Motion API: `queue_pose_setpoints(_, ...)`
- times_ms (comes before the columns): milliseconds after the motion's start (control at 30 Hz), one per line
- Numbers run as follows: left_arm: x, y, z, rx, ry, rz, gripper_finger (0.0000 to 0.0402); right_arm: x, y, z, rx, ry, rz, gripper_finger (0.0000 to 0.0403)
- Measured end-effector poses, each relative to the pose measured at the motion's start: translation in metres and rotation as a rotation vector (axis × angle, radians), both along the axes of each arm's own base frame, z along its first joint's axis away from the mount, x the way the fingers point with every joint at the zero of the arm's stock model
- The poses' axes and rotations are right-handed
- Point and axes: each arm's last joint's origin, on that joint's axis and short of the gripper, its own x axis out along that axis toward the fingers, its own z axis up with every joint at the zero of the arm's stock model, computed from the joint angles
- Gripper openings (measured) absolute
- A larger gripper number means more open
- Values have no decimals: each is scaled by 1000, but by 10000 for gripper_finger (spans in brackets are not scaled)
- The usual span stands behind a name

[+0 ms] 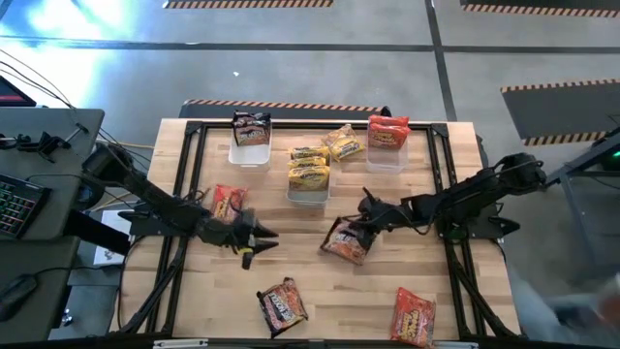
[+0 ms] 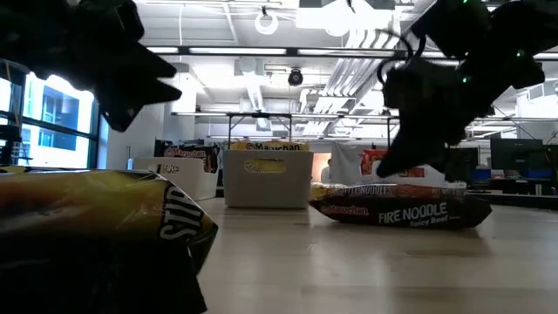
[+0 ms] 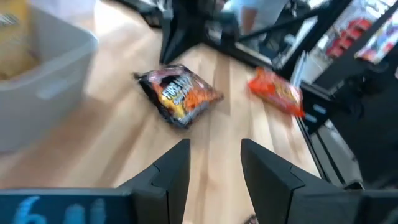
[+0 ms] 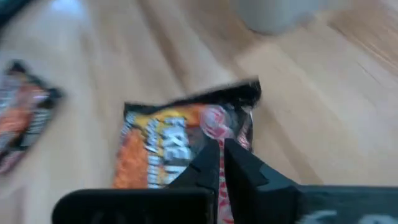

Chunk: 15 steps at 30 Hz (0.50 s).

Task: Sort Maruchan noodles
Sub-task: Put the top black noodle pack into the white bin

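The right gripper (image 4: 222, 163) has its two dark fingers pressed together over the edge of a dark, orange-printed flat plastic noodle packet (image 4: 168, 140) lying on the pale wooden table (image 4: 323, 112). A second dark-and-orange packet (image 4: 25, 115) lies well apart from it.

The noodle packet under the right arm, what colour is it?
Black with orange print, clearest in the right wrist view.

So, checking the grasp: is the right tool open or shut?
Shut. The right tool shows its fingers pressed together over the dark noodle packet; cannot tell if it's pinched.
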Motion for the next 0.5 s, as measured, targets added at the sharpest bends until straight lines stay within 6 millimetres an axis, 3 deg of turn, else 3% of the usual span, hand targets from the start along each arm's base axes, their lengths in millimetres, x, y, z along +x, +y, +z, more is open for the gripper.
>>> queue_pose_setpoints(167, 25, -14, -12, 6, 74, -24, 139, 3, 14, 7, -38, -83, 74, 10)
queue_pose_setpoints(300, 46, -26, -18, 30, 101, -30, 153, 6, 21, 13, -33, -22, 33, 23)
queue_pose_setpoints(500, 66, -37, -23, 69, 115, -64, 171, 4, 16, 13, -104, 127, -23, 123)
